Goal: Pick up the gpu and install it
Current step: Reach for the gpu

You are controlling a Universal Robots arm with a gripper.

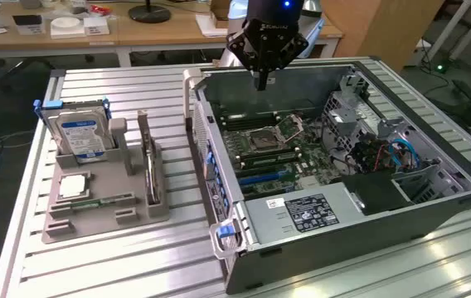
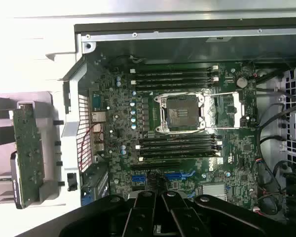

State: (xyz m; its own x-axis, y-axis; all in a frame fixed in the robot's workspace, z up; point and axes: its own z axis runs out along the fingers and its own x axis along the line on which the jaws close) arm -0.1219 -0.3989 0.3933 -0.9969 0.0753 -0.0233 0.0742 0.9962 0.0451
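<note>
The pincer (image 1: pixel 262 84) hangs in the upper middle of the exterior view, over the far rim of the open computer case (image 1: pixel 434 208). Its fingers are pressed together into one narrow tip and pinch nothing. In the wrist view the pincer (image 2: pixel 157 205) looks straight down on the motherboard (image 2: pixel 187 148), so it stands above the inside of the case, not above the parts holder.

The gpu (image 1: pixel 150 164) is not yet picked up. It stands on its long edge in a slot of the grey holder (image 1: pixel 107 217), which sits on the slatted desk (image 1: pixel 94 267) left of centre in the exterior view. From the pincer it lies lower in the frame and toward the exterior view's left, beyond the case's side wall and well apart. Its long axis runs from the upper part of the frame toward the lower, roughly along that wall. A hard drive (image 1: pixel 82 133) stands in the holder further left.
</note>
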